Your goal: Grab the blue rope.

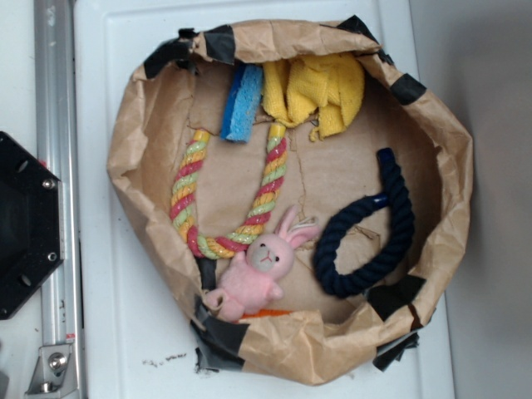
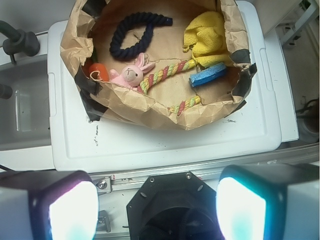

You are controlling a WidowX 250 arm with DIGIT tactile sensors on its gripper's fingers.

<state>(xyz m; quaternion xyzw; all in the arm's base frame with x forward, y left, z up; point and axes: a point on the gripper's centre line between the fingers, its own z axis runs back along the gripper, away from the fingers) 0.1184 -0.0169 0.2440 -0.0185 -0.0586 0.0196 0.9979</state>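
Observation:
The blue rope [image 1: 371, 229] [image 2: 134, 32] is a thick navy twisted cord lying in a loop with one straight tail, on the right side of a crumpled brown paper bin [image 1: 158, 108] [image 2: 150, 107] in the exterior view. The arm does not show in the exterior view. In the wrist view my gripper [image 2: 157, 207] hangs high above the robot's black base, well short of the bin, open wide with nothing between its two glowing fingertips [image 2: 72, 210].
Inside the bin lie a red-yellow-green striped rope [image 1: 258, 212] [image 2: 165, 72], a pink plush bunny [image 1: 253, 274] [image 2: 131, 75], a light blue sponge [image 1: 243, 104] [image 2: 207, 76], a yellow cloth [image 1: 320, 87] [image 2: 206, 37] and something orange [image 2: 97, 72]. The bin rests on a white tray [image 1: 108, 316] [image 2: 150, 150]. The black base [image 1: 25, 224] [image 2: 170, 207] stands beside a metal rail [image 1: 54, 125].

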